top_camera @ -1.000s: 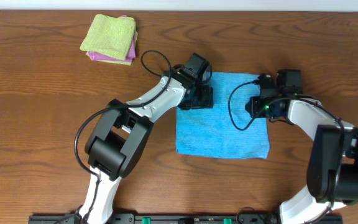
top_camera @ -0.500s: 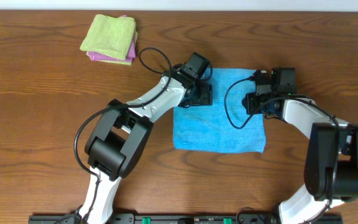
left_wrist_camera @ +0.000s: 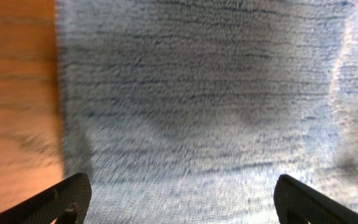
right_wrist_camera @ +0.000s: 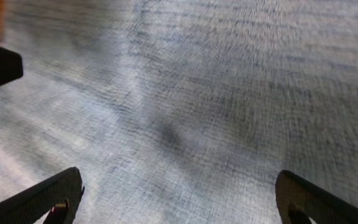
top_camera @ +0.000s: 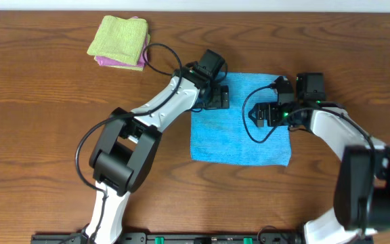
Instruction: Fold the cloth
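Overhead, cloth (top_camera: 239, 139) flat beneath left tool (top_camera: 216, 100), right tool (top_camera: 258, 115)

You looked straight down from overhead on the table (top_camera: 32, 102) and both arms (top_camera: 161, 112). Your wrist cameras hung very close over the cloth (top_camera: 222, 139), facing down past their fingertips (left_wrist_camera: 61, 199); all three views shared that cloth.
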You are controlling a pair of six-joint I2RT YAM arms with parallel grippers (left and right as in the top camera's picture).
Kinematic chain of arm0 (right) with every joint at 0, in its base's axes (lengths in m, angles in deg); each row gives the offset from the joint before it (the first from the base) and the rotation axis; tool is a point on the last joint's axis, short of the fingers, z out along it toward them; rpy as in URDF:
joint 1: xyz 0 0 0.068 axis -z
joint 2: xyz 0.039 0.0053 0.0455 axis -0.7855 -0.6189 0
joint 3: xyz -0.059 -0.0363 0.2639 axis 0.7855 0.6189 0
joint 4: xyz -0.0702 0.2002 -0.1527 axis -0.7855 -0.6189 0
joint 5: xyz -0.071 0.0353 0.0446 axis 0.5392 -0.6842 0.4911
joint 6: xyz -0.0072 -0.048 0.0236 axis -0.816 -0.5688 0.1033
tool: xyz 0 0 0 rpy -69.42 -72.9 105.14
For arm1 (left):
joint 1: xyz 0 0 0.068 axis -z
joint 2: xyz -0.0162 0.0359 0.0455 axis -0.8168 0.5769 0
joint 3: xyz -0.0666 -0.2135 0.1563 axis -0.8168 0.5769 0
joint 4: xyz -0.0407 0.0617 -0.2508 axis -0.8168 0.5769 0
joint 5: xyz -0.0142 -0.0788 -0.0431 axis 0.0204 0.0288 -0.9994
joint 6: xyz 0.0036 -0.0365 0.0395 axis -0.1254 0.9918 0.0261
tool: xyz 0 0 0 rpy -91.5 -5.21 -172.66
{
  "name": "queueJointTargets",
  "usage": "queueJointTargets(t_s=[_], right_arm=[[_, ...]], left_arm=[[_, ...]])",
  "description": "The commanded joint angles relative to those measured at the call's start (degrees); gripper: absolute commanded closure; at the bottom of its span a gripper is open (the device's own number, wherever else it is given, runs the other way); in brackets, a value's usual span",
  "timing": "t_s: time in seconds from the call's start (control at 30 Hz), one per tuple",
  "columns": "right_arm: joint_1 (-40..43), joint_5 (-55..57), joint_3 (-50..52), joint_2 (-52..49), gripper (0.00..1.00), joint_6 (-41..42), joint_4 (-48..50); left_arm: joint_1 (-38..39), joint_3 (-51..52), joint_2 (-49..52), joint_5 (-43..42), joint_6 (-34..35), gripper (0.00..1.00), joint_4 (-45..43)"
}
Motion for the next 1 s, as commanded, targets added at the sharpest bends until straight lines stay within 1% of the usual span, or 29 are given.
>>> queueJointTargets(t_s=[0.0,0.1,0.17,0.23,0.27,0.4,0.53,0.67,0.73,0.87,0.97], right_arm=[[0.3,-0.2,-0.1,7.6,0.01,0.7,-3.9],[0.3,-0.2,0.0,13.9,0.01,3.5,-12.7],[0.3,0.2,0.3,17.3,0.01,3.5,-19.1],[0.3,1.9,1.9,19.0,0.01,3.5,-22.3],[0.3,2.0,3.4,19.4,0.01,3.5,-22.7],[2.7,0.2,10.1,19.6,0.01,4.0,-22.6],[8.0,-0.5,14.8,20.8,0.01,3.6,-21.1],[12.1,-0.8,16.9,22.3,0.01,2.2,-20.0],[12.7,-0.5,16.9,22.4,0.01,1.7,-20.0],[12.6,-0.5,18.0,22.4,0.01,1.8,-19.3],[12.6,-0.5,20.6,22.4,0.01,1.9,-18.4]], left_arm=[[-0.2,-1.6,-5.6,-0.3,-1.3,0.05,4.4],[-0.2,-1.6,-9.0,-2.9,-1.9,0.05,13.2],[0.3,-1.6,-10.5,-3.8,-4.8,0.05,19.6],[1.2,-1.3,-10.6,-3.8,-8.6,0.05,24.8],[1.6,-0.7,-10.5,-3.8,-9.4,0.05,25.7],[2.8,3.6,-10.6,-6.1,-11.1,0.05,25.9],[3.0,8.6,-10.6,-6.3,-12.1,0.04,24.6],[3.0,13.0,-10.6,-7.2,-12.0,0.03,20.2],[3.0,14.2,-10.6,-9.3,-11.7,0.04,16.8],[3.3,16.6,-10.6,-9.3,-9.7,0.04,11.7],[3.4,18.1,-10.6,-9.3,-8.5,0.04,11.5]])
